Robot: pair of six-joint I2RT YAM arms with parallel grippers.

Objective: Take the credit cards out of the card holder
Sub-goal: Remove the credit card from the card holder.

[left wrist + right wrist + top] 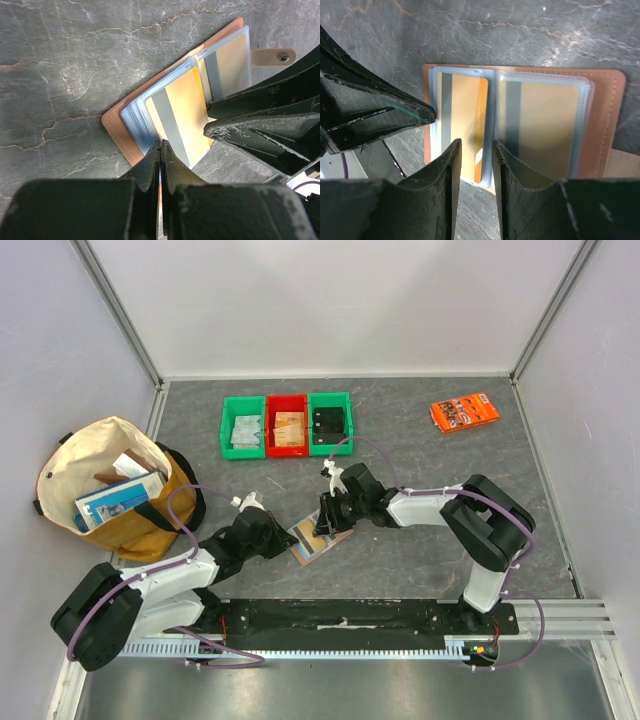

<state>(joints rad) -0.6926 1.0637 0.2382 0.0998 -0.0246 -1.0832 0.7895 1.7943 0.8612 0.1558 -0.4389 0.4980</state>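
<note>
Cards come first: two thin tan plastic credit cards with grey stripes (pixel 465 110) sit in clear sleeves, one on each page. Neither is out yet, and more bluish sleeves are stacked under the left page. They belong to the small reddish-brown leather card holder (pixel 607 115), which lies open and flat on the near-middle of the table between the two arms, its snap tab pointing right.

The right gripper (pixel 476 145) stands partly open with a finger either side of the left-hand card's near edge, and it grips nothing yet. The left gripper (pixel 160 150) is closed tight, its tips at the holder's left edge. Whether a sleeve edge is nipped between them I cannot tell.

The likeliest trouble is the right jaws closing on sleeve and card together (the plastic is clear and lies flush with the card), so that the pull drags the whole holder along. If the left tips only rest there and hold nothing, the holder will probably slide or flip shut. The two grippers are also nearly touching, so a small sideways correction could knock one into the other. A pull angled upward might bend the card against the sleeve mouth.

Farther off on the dark grey stone-patterned table (pixel 430 560), the green and red plastic bins (pixel 287 425) stand at the far side, well apart from the work.
</note>
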